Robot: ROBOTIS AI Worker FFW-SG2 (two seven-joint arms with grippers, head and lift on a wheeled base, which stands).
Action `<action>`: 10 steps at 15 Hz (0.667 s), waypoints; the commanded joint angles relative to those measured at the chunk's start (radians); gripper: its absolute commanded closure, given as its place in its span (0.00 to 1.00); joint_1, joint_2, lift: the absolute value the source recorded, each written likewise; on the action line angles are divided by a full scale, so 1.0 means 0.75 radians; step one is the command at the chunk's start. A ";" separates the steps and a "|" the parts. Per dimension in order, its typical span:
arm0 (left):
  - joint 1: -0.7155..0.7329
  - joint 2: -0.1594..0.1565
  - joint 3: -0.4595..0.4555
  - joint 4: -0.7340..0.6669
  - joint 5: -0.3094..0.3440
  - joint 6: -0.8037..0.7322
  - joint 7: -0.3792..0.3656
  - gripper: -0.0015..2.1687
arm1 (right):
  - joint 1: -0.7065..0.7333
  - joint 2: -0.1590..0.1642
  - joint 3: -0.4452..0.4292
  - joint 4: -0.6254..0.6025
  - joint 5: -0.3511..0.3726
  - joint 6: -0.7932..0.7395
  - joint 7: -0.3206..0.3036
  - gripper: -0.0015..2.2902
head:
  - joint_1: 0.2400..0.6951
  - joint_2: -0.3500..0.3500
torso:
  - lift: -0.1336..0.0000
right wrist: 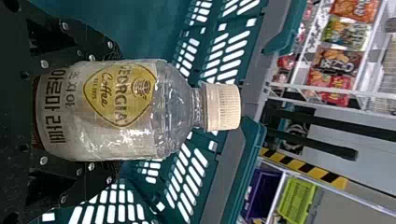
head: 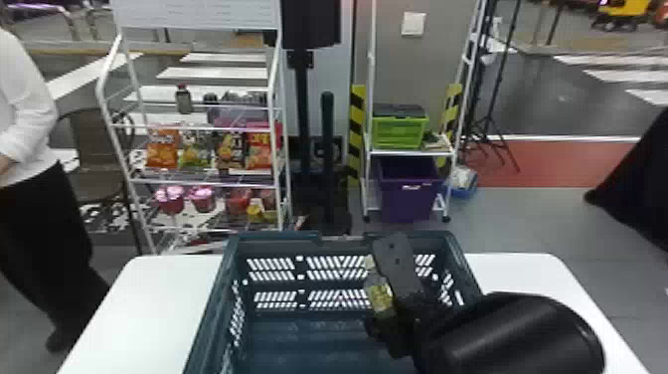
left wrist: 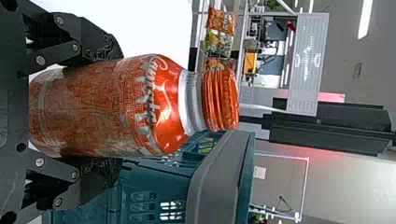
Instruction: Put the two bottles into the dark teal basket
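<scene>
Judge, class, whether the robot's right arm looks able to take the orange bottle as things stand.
Probably not: its jaws are closed on the white-capped bottle, and the orange bottle is held between the left arm's jaws.

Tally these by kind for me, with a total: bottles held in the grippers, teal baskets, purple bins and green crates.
Bottles: 2, the orange bottle in the left gripper and the clear bottle in the right gripper
Teal basket: 1
Purple bin: 1
Green crate: 1
Total: 5
</scene>
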 commanded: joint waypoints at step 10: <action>-0.024 -0.001 0.010 -0.017 0.024 0.014 -0.004 0.99 | -0.010 0.005 -0.048 -0.036 -0.144 -0.019 0.000 0.02 | 0.57 0.50 | 1.00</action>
